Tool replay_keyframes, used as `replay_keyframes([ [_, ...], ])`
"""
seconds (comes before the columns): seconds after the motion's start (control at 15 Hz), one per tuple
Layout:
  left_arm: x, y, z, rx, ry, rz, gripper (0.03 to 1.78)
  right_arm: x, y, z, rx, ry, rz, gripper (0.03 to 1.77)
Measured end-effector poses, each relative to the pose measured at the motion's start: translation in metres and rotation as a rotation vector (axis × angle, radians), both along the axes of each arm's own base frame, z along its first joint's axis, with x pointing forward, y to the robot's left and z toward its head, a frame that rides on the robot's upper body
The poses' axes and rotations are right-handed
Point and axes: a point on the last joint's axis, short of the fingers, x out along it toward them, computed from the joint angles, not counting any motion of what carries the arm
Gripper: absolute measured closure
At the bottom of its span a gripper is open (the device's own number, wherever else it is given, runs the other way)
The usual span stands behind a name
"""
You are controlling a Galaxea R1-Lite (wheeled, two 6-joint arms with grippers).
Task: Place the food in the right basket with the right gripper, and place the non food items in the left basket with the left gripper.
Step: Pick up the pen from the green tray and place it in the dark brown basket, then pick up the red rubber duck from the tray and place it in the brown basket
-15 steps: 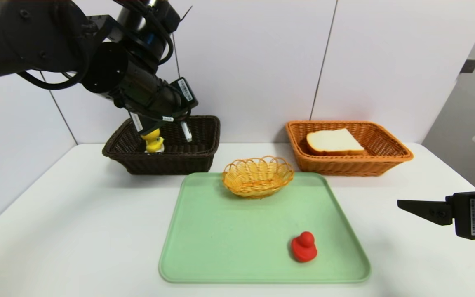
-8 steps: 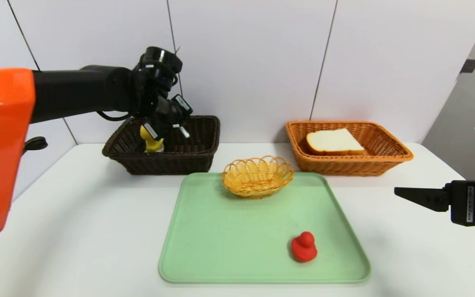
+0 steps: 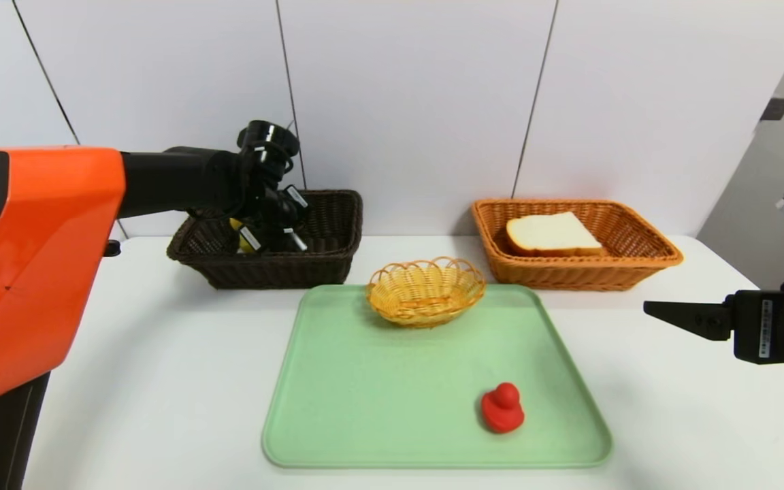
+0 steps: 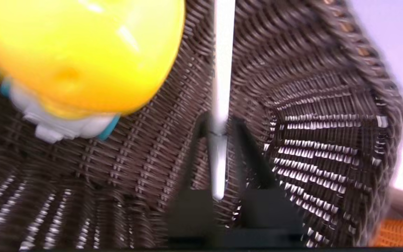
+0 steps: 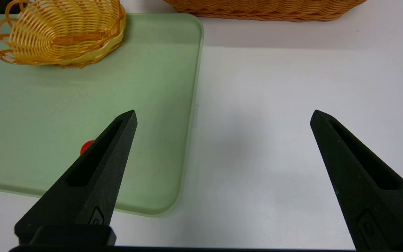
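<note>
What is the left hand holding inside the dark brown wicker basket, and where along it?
The left hand has the slim white pen between its fingers, near one end; whether it grips or has just let go cannot be told.

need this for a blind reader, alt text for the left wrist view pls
The left gripper straddles a slim white pen inside the dark brown wicker basket; a yellow chick toy on a white base sits beside it.

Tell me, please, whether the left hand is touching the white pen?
Cannot tell: in the left wrist view the pen lies between the left hand's fingertips, but blur hides any contact or gap.
</note>
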Motion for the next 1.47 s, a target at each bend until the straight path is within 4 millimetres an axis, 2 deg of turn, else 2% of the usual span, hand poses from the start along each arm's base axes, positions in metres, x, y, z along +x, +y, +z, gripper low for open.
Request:
replay_keyframes([
  [0.27, 0.000, 0.000, -0.002, 0.012, 0.008, -0.005, 0.88, 0.000, 0.000, -0.001, 0.000, 0.003, 0.000, 0.09],
  [0.4, -0.007, -0.003, 0.010, 0.020, -0.016, -0.022, 0.71, 0.000, 0.000, -0.002, -0.001, 0.008, 0.000, 0.09],
  [0.53, -0.022, -0.008, 0.033, 0.072, -0.051, -0.078, 0.57, 0.000, 0.000, -0.003, -0.002, 0.012, 0.002, 0.09],
  [0.73, -0.059, -0.023, 0.074, 0.231, -0.141, -0.142, 0.42, 0.000, 0.000, -0.003, 0.007, 0.014, -0.003, 0.09],
  [0.87, -0.081, -0.030, 0.084, 0.315, -0.150, -0.191, 0.35, 0.000, 0.000, -0.004, 0.035, 0.021, -0.019, 0.09],
  [1.13, -0.127, -0.048, 0.075, 0.333, -0.161, -0.349, 0.25, -0.002, 0.000, -0.008, 0.057, 0.039, -0.023, 0.09],
  [1.27, -0.151, -0.055, 0.057, 0.362, -0.196, -0.458, 0.22, -0.003, 0.000, -0.009, 0.070, 0.045, -0.030, 0.09],
  [1.47, -0.182, -0.061, 0.019, 0.387, -0.283, -0.663, 0.18, -0.006, -0.001, -0.010, 0.082, 0.048, -0.037, 0.09],
])
